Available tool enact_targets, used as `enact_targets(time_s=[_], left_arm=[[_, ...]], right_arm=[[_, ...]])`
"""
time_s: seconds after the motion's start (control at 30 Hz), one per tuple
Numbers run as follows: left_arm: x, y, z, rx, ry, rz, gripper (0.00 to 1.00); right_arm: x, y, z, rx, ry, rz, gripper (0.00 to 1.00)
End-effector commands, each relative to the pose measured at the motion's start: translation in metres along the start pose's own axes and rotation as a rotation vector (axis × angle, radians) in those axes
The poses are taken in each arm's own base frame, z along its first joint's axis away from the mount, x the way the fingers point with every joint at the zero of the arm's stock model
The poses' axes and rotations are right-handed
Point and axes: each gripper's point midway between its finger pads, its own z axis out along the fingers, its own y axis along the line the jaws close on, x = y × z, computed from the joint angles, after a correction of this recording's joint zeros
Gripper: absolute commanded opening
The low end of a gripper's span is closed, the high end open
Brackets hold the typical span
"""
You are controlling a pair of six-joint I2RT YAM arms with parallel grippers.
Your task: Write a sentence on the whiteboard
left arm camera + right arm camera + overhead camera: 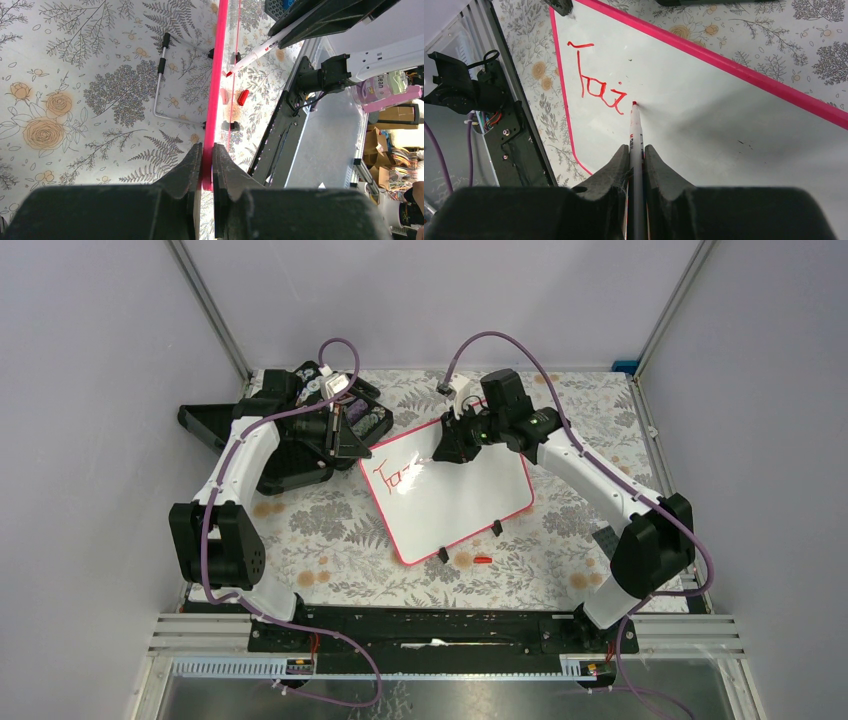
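The whiteboard (pixel 460 502) lies tilted on the flowered table, with red letters (pixel 392 478) near its upper left corner. My left gripper (pixel 353 446) is shut on its red-pink rim (pixel 216 90), one finger on each side of the edge. My right gripper (pixel 446 452) is shut on a white marker (pixel 635 127) whose red tip rests at the board's surface (pixel 704 120), just right of the last red stroke (pixel 616 100). In the left wrist view the marker (pixel 260 49) slants down to the board, and my left gripper (pixel 207 150) pinches the rim. My right gripper (pixel 636 150) points at the board.
A black compartment case (pixel 290 430) stands open at the back left, behind the left arm. A red marker cap (pixel 483 560) lies on the table by the board's near edge, close to two black clip feet (pixel 443 555). A wire stand (pixel 160 85) shows under the board.
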Motion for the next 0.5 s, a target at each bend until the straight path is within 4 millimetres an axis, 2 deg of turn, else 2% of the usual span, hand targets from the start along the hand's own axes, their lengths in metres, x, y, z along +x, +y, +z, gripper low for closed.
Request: enact_targets(time_s=[0.0,0.3,0.47], left_arm=[[0.001,0.0,0.003,0.0,0.008,0.011,0.0],[0.001,-0.001,0.003,-0.002,0.008,0.013,0.0],[0.001,0.0,0.003,-0.001,0.008,0.011,0.0]], right_arm=[[-0.015,0.0,0.0,0.01,-0.035,-0.037,0.0],[-0.013,-0.015,-0.015,0.051,-0.04,-0.025,0.0],[-0.016,-0.014,-0.018,0.053,-0.047,-0.029,0.0]])
